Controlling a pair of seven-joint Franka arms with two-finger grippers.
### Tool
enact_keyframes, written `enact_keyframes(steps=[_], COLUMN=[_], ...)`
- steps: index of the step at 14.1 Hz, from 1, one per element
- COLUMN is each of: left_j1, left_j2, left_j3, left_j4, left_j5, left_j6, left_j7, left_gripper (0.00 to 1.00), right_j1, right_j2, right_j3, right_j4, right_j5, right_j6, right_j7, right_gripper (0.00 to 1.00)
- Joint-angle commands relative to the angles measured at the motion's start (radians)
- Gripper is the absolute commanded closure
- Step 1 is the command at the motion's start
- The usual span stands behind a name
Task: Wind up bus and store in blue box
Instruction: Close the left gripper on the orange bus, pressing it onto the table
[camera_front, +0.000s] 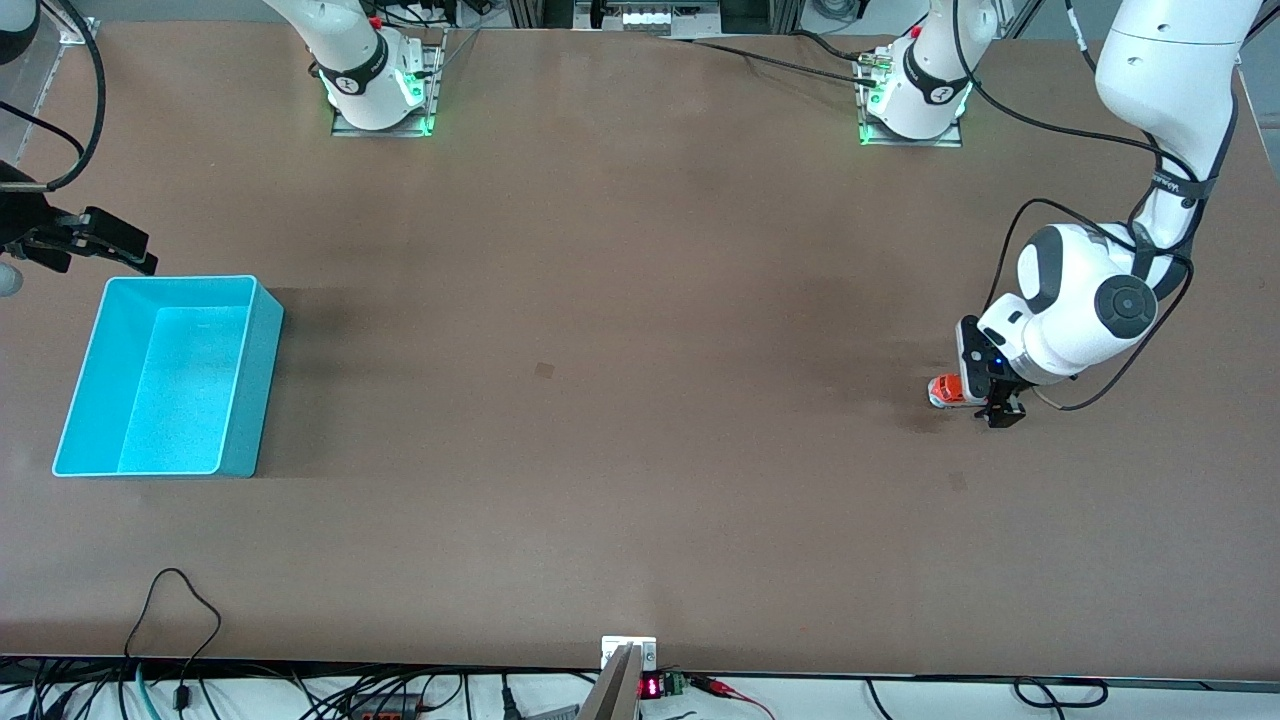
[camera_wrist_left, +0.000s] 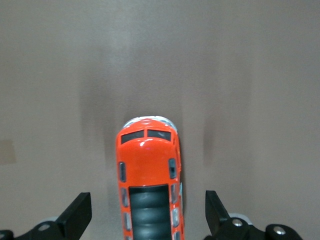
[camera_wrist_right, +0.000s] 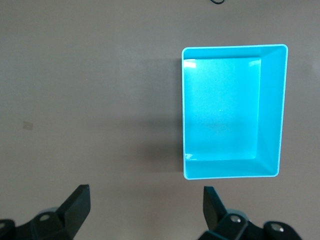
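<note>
One bus (camera_front: 945, 391), one blue box (camera_front: 170, 375), two arms, and each arm carries one pincer.

Nearest the front camera of these is the blue box, sitting on the brown surface (camera_front: 600, 400) at the right arm's end, open side up. The bus stands on the surface at the left arm's end, well apart from the box. The left pincer (camera_front: 1000, 410) is down over the bus with its fingers spread apart, one on each side of the toy and clear of it. The right pincer (camera_front: 100, 240) hangs just off the box's rim that faces the arm bases, at the surface's edge, fingers likewise apart and holding nothing.

The front view shows only the bus's orange nose poking out from under the left wrist. The left wrist view shows much more of it: the bus (camera_wrist_left: 148, 180) with orange roof, dark windows and ribbed dark panel, a black fingertip (camera_wrist_left: 77, 215) on each side. The right wrist view shows the blue box (camera_wrist_right: 232, 112) from above, with its whole floor in sight.
</note>
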Motion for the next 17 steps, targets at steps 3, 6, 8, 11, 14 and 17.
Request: enact_keyframes(steps=[3, 6, 8, 11, 14, 17], left_j1=[0.008, 0.008, 0.008, 0.008, 0.008, 0.008], left_j2=[-0.002, -0.002, -0.003, -0.003, -0.003, -0.002], left_j3=[-0.004, -0.002, -0.004, -0.004, -0.002, -0.004], left_j4=[-0.018, -0.017, -0.017, -0.015, -0.015, -0.014], left_j5=[0.005, 0.005, 0.005, -0.005, -0.005, -0.005], left_j6=[0.020, 0.020, 0.020, 0.019, 0.017, 0.017], left_j7=[0.024, 0.024, 0.022, 0.018, 0.018, 0.019], left_gripper=[0.16, 0.39, 0.48, 0.50, 0.58, 0.63], right_j1=[-0.004, -0.006, -0.006, -0.007, -0.010, -0.010], right_j2=[-0.008, -0.008, -0.008, -0.007, -0.006, -0.006], right_j3=[0.002, 0.000, 0.000, 0.000, 0.000, 0.000], right_j4=[0.003, 0.003, 0.003, 0.003, 0.003, 0.003], right_j5=[0.022, 0.023, 0.025, 0.025, 0.031, 0.031], right_j6=[-0.013, -0.013, -0.013, -0.013, -0.013, -0.013], right_j7=[0.011, 0.011, 0.011, 0.011, 0.011, 0.011], right_gripper=[0.00, 0.00, 0.00, 0.00, 0.00, 0.00])
